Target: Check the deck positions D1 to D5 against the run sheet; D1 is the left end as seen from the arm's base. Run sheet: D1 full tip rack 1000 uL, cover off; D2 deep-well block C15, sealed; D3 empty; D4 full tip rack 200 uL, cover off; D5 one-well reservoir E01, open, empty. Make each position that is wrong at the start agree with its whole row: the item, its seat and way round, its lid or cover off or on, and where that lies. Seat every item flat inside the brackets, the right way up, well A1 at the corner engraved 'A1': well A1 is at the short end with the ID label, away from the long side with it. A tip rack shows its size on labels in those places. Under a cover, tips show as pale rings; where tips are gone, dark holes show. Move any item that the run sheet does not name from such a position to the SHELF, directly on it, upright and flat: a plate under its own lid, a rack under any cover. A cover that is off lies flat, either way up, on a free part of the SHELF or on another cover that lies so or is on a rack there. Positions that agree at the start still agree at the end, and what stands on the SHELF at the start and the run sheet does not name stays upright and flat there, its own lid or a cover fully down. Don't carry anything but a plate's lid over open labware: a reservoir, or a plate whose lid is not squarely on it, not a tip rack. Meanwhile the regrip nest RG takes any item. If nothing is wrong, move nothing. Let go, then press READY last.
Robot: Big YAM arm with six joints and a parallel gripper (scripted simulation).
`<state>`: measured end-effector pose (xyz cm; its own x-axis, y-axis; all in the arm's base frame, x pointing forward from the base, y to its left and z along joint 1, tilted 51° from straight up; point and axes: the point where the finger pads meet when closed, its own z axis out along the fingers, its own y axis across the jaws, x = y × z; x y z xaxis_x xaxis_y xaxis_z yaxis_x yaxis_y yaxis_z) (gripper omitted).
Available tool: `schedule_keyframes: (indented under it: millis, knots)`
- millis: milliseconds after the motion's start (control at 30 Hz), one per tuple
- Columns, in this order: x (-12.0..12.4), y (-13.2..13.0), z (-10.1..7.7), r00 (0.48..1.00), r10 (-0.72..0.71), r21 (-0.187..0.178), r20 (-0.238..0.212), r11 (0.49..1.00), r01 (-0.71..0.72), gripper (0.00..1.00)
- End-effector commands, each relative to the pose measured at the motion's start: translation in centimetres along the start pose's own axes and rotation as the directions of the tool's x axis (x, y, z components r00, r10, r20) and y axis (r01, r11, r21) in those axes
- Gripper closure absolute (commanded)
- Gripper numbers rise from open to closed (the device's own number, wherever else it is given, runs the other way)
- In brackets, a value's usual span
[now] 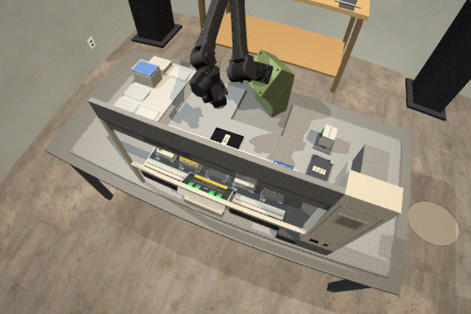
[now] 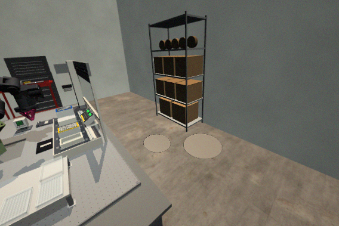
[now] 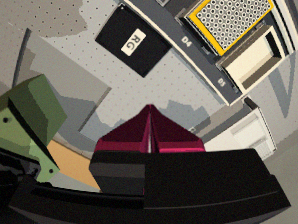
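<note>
My gripper (image 1: pixel 214 103) is shut and holds nothing. It hangs above the table between the SHELF (image 1: pixel 143 89) and the black RG nest (image 1: pixel 230 139). In the wrist view the magenta fingers meet at a point, with the RG nest (image 3: pixel 133 42) ahead of them. A blue-labelled item (image 1: pixel 283 165) shows at the deck's other end; the gantry beam hides part of the deck in the top view.
The SHELF carries a blue-topped rack (image 1: pixel 146 72) and several flat white covers or plates (image 1: pixel 134 93). The green arm base (image 1: pixel 274 83) stands behind. A small unit with a green button (image 1: pixel 327 137) and a dark labelled pad (image 1: pixel 319 166) sit at the right. The gantry beam (image 1: pixel 216 152) spans the deck.
</note>
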<state>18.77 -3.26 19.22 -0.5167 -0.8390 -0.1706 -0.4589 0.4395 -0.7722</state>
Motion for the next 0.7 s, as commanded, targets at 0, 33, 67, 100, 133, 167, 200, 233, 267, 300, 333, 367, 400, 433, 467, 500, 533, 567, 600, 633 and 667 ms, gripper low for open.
schedule_keyframes:
  millis: [0, 33, 67, 100, 133, 167, 200, 233, 267, 300, 333, 367, 400, 433, 467, 500, 533, 567, 600, 633, 667]
  knots:
    - [-1.5, 1.5, -0.1, 0.996, 0.083, -0.010, -0.026, 0.996, -0.083, 1.00]
    - [-1.6, 1.2, -0.4, 0.996, 0.089, -0.007, -0.020, 0.996, -0.089, 1.00]
    - [-1.7, 1.1, -0.4, 0.996, 0.090, -0.007, -0.019, 0.996, -0.090, 1.00]
    - [-1.6, 1.1, -0.4, 0.996, 0.090, -0.007, -0.020, 0.996, -0.090, 1.00]
    - [-1.6, 1.2, -0.4, 0.996, 0.089, -0.007, -0.020, 0.996, -0.089, 1.00]
    - [-1.6, 1.2, -0.4, 0.996, 0.089, -0.007, -0.020, 0.996, -0.089, 1.00]
    - [-1.6, 1.2, -0.3, 0.996, 0.089, -0.007, -0.020, 0.996, -0.089, 1.00]
    - [-1.6, 1.2, -0.3, 0.996, 0.089, -0.007, -0.020, 0.996, -0.089, 1.00]
    - [-1.6, 1.2, -0.3, 0.996, 0.089, -0.007, -0.020, 0.996, -0.089, 1.00]
    - [-1.6, 1.2, -0.3, 0.996, 0.089, -0.007, -0.020, 0.996, -0.089, 1.00]
    - [-1.6, 1.2, -0.3, 0.996, 0.088, -0.007, -0.021, 0.996, -0.089, 1.00]
    - [-1.6, 1.2, -0.3, 0.996, 0.088, -0.007, -0.021, 0.996, -0.089, 1.00]
    - [-1.6, 1.2, -0.3, 0.996, 0.088, -0.007, -0.021, 0.996, -0.089, 1.00]
    - [-1.7, 2.1, 0.0, 0.998, 0.060, -0.012, -0.028, 0.998, -0.060, 1.00]
    - [-2.0, 2.6, 0.1, 0.999, 0.037, -0.013, -0.031, 0.999, -0.037, 1.00]
    - [-2.3, 3.0, 0.1, 0.999, 0.016, -0.013, -0.031, 1.000, -0.017, 1.00]
    - [-2.6, 3.3, 0.1, 1.000, -0.004, -0.013, -0.030, 1.000, 0.004, 1.00]
    - [-3.0, 3.7, 0.1, 0.999, -0.024, -0.013, -0.030, 1.000, 0.024, 1.00]
    - [-3.3, 4.1, 0.1, 0.999, -0.045, -0.013, -0.030, 0.999, 0.044, 1.00]
    - [-3.6, 4.5, 0.1, 0.997, -0.065, -0.013, -0.030, 0.998, 0.064, 1.00]
    - [-4.0, 4.7, 0.0, 0.996, -0.083, -0.013, -0.028, 0.997, 0.082, 1.00]
